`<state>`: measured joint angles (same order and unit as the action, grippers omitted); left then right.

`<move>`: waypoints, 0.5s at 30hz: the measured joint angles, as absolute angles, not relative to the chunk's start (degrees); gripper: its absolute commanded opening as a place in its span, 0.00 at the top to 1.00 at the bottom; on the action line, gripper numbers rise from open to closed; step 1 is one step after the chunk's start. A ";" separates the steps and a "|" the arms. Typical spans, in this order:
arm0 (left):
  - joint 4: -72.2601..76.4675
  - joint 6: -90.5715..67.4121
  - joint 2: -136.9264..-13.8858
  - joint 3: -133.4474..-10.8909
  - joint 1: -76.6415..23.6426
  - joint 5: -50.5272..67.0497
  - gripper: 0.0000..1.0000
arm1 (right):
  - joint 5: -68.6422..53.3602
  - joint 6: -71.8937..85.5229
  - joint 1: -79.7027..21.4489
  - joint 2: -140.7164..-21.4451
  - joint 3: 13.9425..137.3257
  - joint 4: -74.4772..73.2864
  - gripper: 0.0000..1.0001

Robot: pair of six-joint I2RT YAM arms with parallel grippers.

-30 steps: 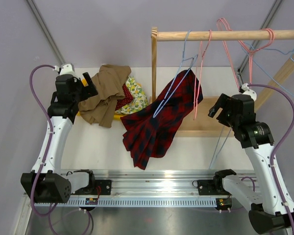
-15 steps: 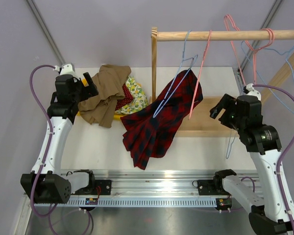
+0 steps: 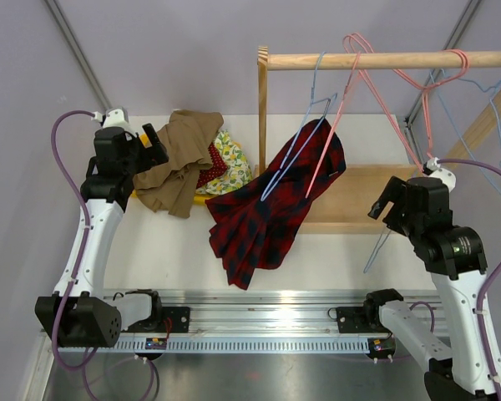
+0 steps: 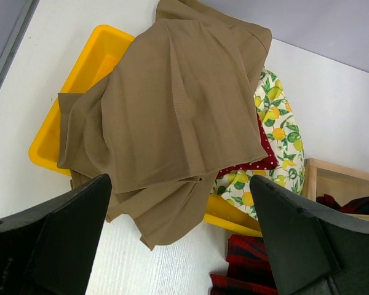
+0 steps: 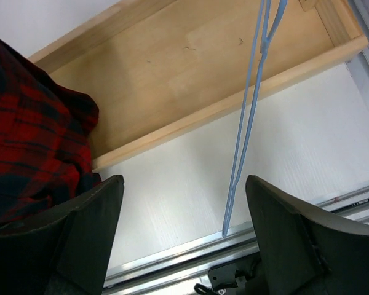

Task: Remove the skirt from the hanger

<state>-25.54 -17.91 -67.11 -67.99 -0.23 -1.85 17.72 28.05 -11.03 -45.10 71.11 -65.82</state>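
Both claws gape wide and empty: the left claw (image 4: 179,181) hovers over the heap in the yellow bin (image 4: 89,58), and the right claw (image 5: 183,179) hangs beside a dangling spare blue hanger (image 5: 247,123). The skirt (image 3: 271,209) lies off the hanger (image 3: 295,150), across the rack's wooden base (image 3: 401,59), its hem slumped on the worktop (image 3: 167,251). Here's the danger: a pink hanger (image 3: 331,125) crosses the cloth, so a tug could snag wire and drag hangers off the rail.

Both arms rise from their near-edge bases and bend at the elbows, the left gripper (image 3: 153,144) and the right gripper (image 3: 381,199) each angled downward, fingers spread wide apart.
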 measured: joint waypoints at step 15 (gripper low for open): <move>-25.47 -18.11 -66.30 -67.96 -0.23 -0.93 0.01 | 23.14 28.99 -11.03 -56.88 68.69 -67.11 0.08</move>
